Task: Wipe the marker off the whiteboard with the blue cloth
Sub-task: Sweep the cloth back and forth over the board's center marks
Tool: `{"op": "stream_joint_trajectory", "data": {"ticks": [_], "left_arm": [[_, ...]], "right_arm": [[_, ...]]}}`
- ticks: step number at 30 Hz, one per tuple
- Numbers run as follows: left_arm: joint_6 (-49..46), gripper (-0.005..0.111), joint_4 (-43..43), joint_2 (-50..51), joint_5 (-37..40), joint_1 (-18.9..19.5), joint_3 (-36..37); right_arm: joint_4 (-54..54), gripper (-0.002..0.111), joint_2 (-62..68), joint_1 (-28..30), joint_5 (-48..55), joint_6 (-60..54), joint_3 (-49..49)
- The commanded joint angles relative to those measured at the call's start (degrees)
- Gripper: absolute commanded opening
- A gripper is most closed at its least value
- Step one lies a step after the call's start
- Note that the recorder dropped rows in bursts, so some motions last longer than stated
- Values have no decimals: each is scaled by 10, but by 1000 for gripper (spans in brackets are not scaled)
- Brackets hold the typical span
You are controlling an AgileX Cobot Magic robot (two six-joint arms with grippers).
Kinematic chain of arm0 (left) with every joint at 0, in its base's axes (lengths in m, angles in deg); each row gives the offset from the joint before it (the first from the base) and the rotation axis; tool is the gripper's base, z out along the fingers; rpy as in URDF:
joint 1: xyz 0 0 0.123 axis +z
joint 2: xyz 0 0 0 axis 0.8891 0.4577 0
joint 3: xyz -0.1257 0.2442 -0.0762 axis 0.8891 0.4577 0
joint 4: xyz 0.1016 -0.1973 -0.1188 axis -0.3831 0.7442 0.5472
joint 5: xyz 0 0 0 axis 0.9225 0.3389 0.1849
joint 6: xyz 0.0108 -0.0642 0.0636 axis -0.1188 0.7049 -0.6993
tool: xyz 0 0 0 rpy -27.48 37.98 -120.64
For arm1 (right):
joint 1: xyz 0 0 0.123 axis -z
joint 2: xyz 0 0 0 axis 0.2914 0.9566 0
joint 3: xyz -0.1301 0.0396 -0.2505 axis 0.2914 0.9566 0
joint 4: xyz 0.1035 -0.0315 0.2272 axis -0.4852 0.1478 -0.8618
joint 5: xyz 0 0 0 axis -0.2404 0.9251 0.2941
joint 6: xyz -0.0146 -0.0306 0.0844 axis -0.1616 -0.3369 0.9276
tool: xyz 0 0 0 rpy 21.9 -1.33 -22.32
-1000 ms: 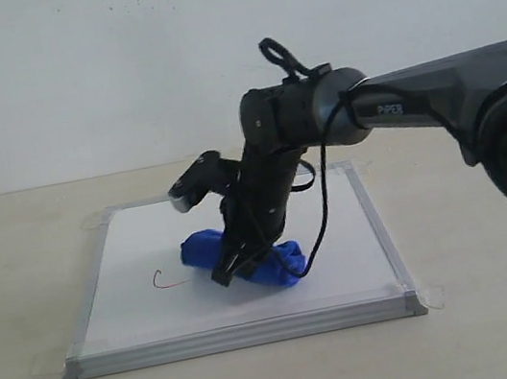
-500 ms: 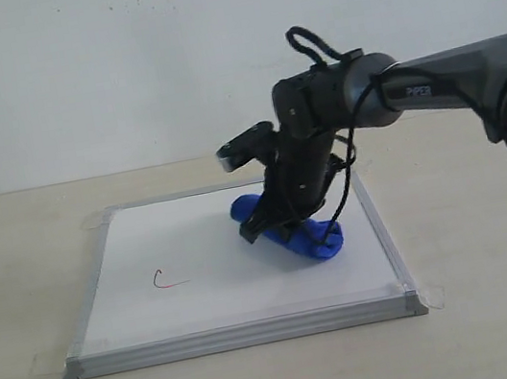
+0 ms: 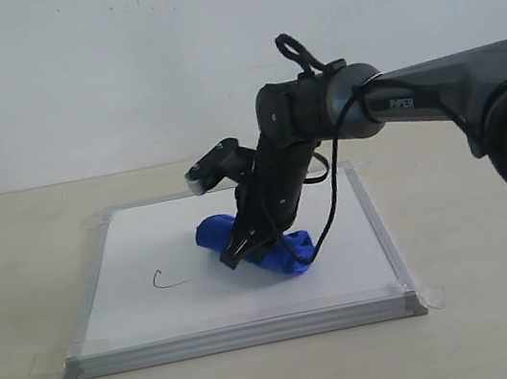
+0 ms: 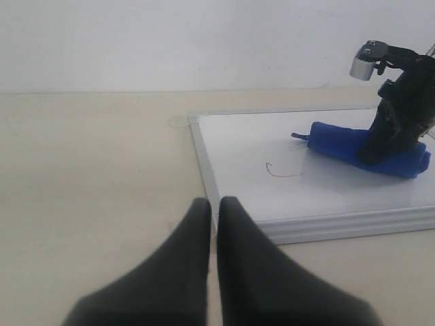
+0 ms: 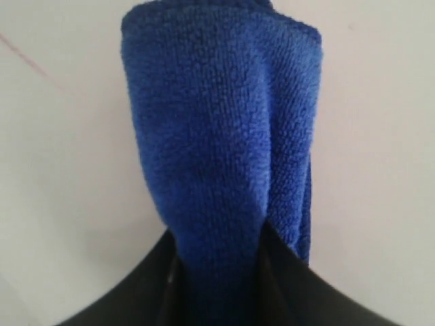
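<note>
The whiteboard (image 3: 147, 309) lies flat on the table, silver-framed. A thin red hook-shaped marker stroke (image 3: 164, 282) sits on its left half, also seen as the marker stroke (image 4: 279, 171) from the left wrist. The blue cloth (image 3: 291, 253) rests on the board's middle, right of the stroke and apart from it. My right gripper (image 3: 244, 247) is shut on the blue cloth (image 5: 217, 136) and presses it against the board. My left gripper (image 4: 214, 204) is shut with nothing in it, well above the table just off the whiteboard (image 4: 231, 146) corner.
The beige table (image 3: 12, 259) surrounds the board on all sides. A plain white wall (image 3: 116, 66) stands behind. Clear tape tabs (image 3: 434, 295) hold the board's corners. A black cable (image 3: 327, 206) loops beside the right arm.
The right gripper swung the cloth right, towards the board's far right side, then back left to the middle. The red stroke looks unchanged.
</note>
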Motion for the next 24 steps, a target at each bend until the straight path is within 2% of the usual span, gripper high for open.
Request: {"op": "stream_joint_trajectory", "data": {"ticks": [1,6,10,15,21,24], "left_arm": [[-1,4,3,-2,-5,-2,2],[-1,4,3,-2,-5,-2,2],[-1,4,3,-2,-5,-2,2],[-1,4,3,-2,-5,-2,2],[-1,4,3,-2,-5,-2,2],[-1,4,3,-2,-5,-2,2]], "right_arm": [[-3,0,31,-8,52,54,15],[240,0,32,25,23,261,15],[313,0,33,48,31,325,9],[291,0,34,49,37,319,-7],[121,0,46,4,31,185,-7],[71,0,53,-28,30,144,-8]]}}
